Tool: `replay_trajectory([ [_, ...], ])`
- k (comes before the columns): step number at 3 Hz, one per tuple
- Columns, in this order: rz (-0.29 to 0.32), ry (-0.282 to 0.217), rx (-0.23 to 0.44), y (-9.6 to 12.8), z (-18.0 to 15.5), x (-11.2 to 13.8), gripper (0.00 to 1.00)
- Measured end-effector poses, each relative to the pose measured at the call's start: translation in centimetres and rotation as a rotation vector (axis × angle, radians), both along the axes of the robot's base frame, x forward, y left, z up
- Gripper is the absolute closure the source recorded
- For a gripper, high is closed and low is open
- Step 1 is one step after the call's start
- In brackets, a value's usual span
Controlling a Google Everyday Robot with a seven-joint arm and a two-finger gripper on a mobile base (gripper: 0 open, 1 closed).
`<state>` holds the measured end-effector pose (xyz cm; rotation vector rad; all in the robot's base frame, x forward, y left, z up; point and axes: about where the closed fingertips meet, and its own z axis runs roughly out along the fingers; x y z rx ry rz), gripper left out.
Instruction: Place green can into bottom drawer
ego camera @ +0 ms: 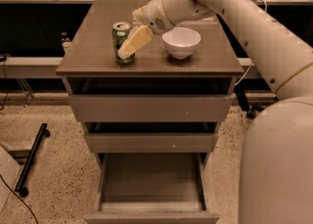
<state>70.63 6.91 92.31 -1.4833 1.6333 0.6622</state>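
The green can (121, 45) stands upright on the cabinet top (98, 47), near its front left. My gripper (129, 46) reaches down from the right on the white arm (230, 8) and is open in front of the can's right side, covering part of it. The bottom drawer (151, 179) is pulled out below, and its flat grey floor is bare.
A white bowl (181, 42) sits on the cabinet top just right of the can. The top drawer (151, 108) and middle drawer (151, 142) stand above the open one. My white body (279, 169) fills the lower right. A black bar (32, 157) lies on the floor at left.
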Motion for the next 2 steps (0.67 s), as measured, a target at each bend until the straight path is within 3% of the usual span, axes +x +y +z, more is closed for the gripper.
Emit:
replay_trajectory([
  [2, -0.013, 0.062, 0.062, 2.6, -1.5, 2.6, 0.03],
])
